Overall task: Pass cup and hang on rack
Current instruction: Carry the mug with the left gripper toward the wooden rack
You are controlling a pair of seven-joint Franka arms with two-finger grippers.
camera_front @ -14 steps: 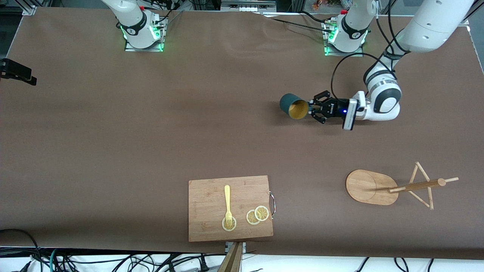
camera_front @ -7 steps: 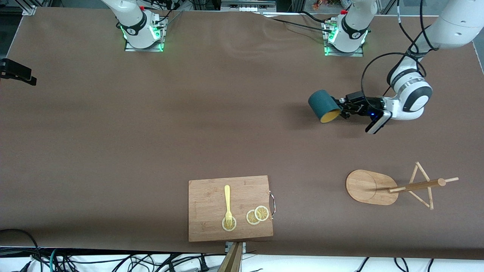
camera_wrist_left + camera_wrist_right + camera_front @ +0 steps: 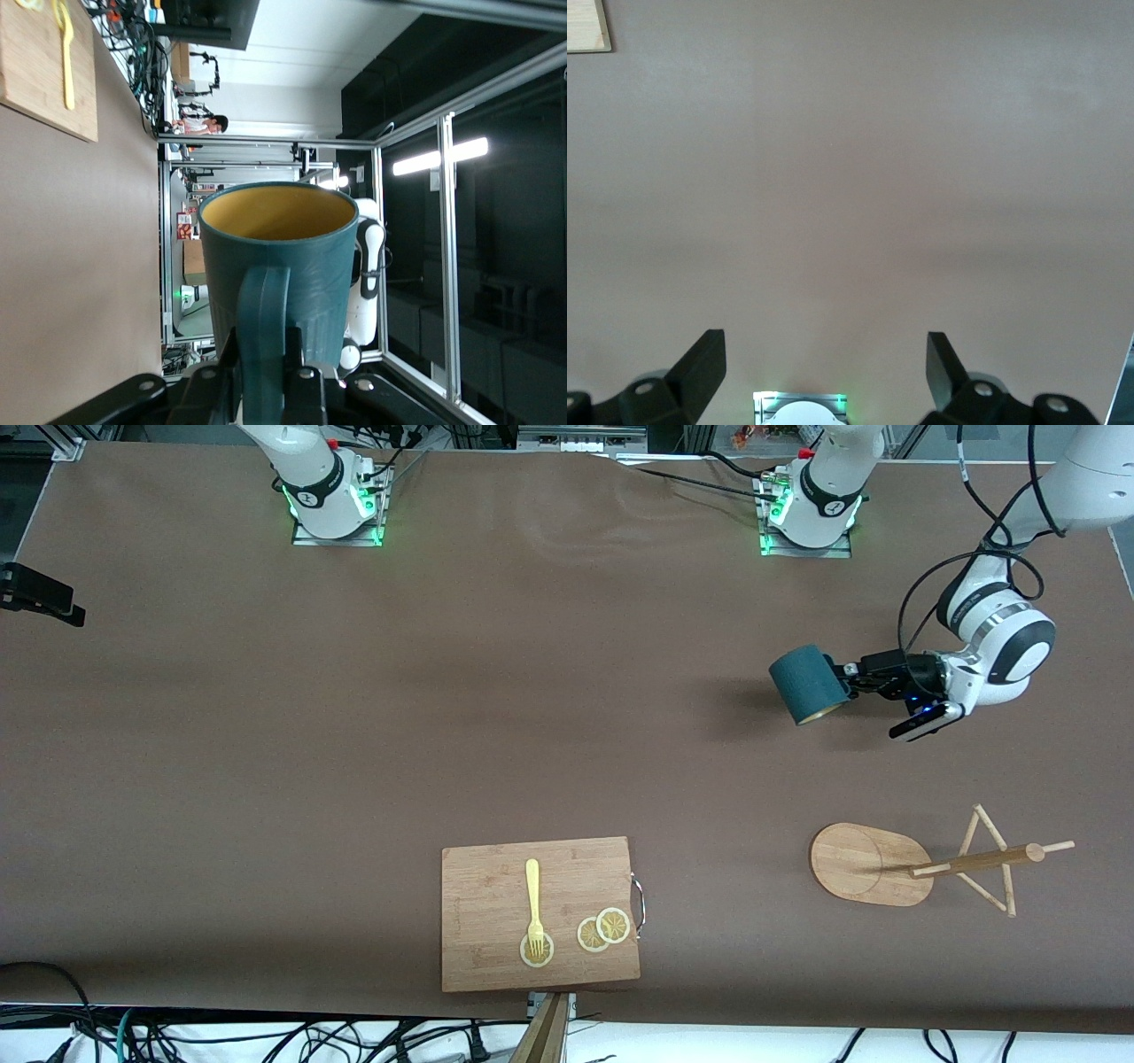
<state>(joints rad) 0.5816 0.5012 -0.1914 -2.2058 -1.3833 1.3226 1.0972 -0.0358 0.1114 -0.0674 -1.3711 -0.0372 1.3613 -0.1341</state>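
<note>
We see left gripper [image 3: 849,679] over desk [image 3: 443,691], fingers [image 3: 306,390] clamped on handle of cup [image 3: 804,684], rack [image 3: 921,864] well apart. Right gripper [image 3: 826,372] waits, fingers wide.

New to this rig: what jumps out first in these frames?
The small dark teal mug with a mustard-yellow inside, held sideways in the air by its handle in the left tool, over bare brown table toward the left arm's end. Nearer the front camera, the light bamboo mug rack stands unused. The right tool waits open at the left edge of the front view.
</note>
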